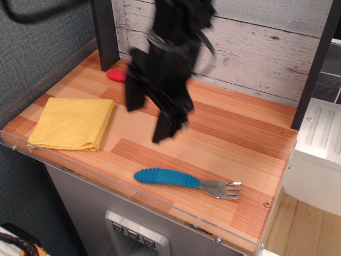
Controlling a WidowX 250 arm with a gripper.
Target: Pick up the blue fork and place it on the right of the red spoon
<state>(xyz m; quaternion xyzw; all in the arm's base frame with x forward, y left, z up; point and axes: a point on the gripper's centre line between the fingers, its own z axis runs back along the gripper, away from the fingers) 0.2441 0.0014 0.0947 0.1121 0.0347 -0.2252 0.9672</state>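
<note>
The gripper hangs above the middle of the wooden table, its two dark fingers spread wide with nothing between them, one fingertip to the left and the other lower and nearer the front. It looks blurred, so its exact tilt is hard to read. The blue fork lies flat near the front edge, below and just right of the gripper, handle pointing left and tines to the right. The red spoon sits at the back; only the end of its handle shows past the arm. A folded yellow cloth rests at the left, well apart from the fork. To grasp well, the fingers likely need to straddle the thick ribbed handle across its width, near its middle, then descend squarely before closing.
</note>
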